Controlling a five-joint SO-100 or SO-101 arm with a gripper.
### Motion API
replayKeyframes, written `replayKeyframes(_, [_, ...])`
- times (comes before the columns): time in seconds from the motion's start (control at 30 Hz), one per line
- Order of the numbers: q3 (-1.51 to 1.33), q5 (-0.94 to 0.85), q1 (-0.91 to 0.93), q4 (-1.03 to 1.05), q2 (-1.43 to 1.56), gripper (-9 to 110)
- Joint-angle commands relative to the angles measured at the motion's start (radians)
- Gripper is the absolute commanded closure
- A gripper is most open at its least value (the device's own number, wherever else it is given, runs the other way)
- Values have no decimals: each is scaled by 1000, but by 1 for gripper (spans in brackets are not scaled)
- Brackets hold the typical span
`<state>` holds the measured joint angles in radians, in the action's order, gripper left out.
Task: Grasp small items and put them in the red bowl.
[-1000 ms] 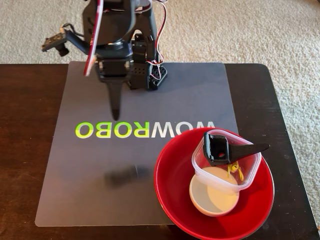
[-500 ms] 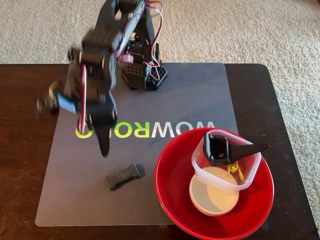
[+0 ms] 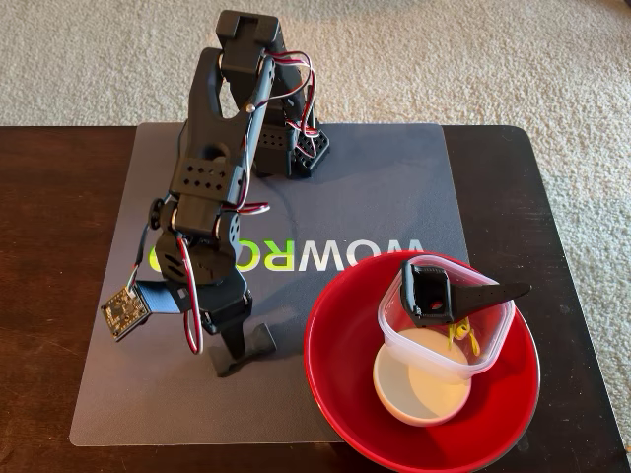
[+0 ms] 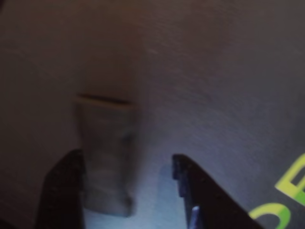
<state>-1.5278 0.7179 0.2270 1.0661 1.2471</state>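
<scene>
Gripper: in the wrist view the gripper [image 4: 128,191] has its two dark fingers spread apart, one at the lower left and one at the lower right of the picture, with a wide gap between them.
Held or touched: the short black curved piece [image 4: 107,157] lies on the mat in that gap, close against the left finger; whether the finger touches it cannot be told, and the right finger stands clear of it.
Same spot from above: in the fixed view the gripper [image 3: 232,345] points down at the near left part of the grey mat [image 3: 394,177], over the short black curved piece [image 3: 258,345], just left of the red bowl [image 3: 340,365].
Red bowl: sits at the near right of the table [image 3: 49,197], partly on the mat.
In the bowl: a small white bowl [image 3: 419,389] at its near side, a clear square plastic tub [image 3: 493,335] leaning over it, a black wedge-shaped holder [image 3: 429,294] and a yellow wire clip [image 3: 463,337] in the tub.
Hard to make out: the wrist view is dim and blurred, so the piece shows only as a pale smear; in the fixed view the arm covers part of it and hides the fingertips' spacing.
Cut off: the bowl's near rim runs out of the fixed view.
</scene>
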Motion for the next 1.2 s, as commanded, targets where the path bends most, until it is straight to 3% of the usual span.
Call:
replayKeyframes(0.0, [54, -3, -32, -12, 8, 77])
replayKeyframes(0.3, [74, -2, -43, -6, -89, 83])
replayKeyframes(0.47, [77, -6, -43, 0, -94, 101])
replayKeyframes(0.83, [92, -144, -14, 67, 310, 101])
replayKeyframes(1.0, [107, -173, -149, 58, 548, 101])
replayKeyframes(1.17, [121, -155, -408, -28, 526, 101])
